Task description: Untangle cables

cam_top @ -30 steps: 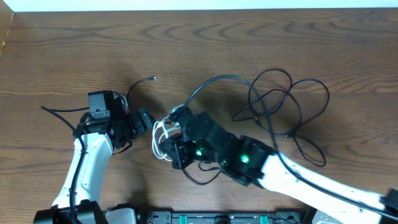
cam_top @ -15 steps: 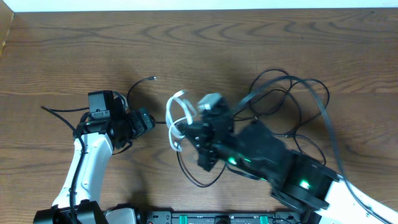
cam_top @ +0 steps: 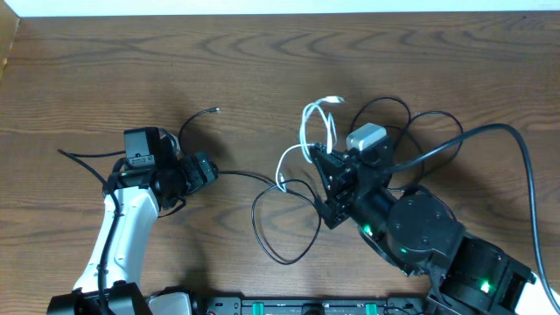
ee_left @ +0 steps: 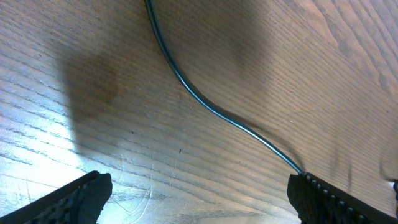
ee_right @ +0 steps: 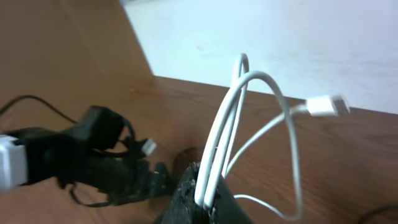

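I see R gripper clenched on white cable, loops bunched up above it, plug end free. L gripper jaws wide apart, grasping nothing; black cable lies on table under them, running twd R arm

Robotics lab bench.
Dark wood-grain table backed by plain white wall on the far side; white left arm and black right arm by a black equipment rail at the near edge.
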`<state>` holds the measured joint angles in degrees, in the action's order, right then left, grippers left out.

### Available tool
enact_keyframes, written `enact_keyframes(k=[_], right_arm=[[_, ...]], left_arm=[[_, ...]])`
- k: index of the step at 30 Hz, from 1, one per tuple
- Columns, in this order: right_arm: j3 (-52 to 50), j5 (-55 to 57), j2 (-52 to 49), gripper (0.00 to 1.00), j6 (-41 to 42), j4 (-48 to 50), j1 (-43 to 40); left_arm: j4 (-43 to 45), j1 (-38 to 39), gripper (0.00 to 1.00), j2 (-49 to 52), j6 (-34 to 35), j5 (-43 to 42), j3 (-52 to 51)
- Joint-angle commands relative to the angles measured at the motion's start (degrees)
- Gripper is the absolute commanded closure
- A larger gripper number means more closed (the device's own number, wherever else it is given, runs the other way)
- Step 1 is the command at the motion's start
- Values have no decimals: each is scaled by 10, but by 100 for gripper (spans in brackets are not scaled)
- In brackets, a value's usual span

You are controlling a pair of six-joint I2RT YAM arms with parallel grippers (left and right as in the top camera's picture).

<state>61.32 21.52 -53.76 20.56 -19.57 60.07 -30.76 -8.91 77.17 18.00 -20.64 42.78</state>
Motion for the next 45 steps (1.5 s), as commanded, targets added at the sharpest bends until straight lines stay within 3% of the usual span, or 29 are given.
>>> enact_keyframes(k=[1,8,9,12,17,30,41,45], right_arm=[[3,20,3,99,18,-2,2],[3,0,4,99,166,-21,-3],[3,0,3,99,225,-46,-12],[3,-1,-12,99,273,-92,-25],[3,-77,-43,99,276,-132,-31],[3,-446,39,99,257,2,-171],[3,-451,60,99,203,-59,-265],[3,-472,55,99,283,-97,-286]], left_arm=[[0,-1,4,3,-1,6,-4],[0,-1,4,3,-1,6,-4],[0,-1,4,3,-1,6,-4],[0,-1,4,3,-1,6,-4],[0,-1,5,3,-1,6,-4],[0,-1,4,3,-1,6,-4],[0,-1,4,3,-1,6,-4],[0,-1,4,3,-1,6,-4]])
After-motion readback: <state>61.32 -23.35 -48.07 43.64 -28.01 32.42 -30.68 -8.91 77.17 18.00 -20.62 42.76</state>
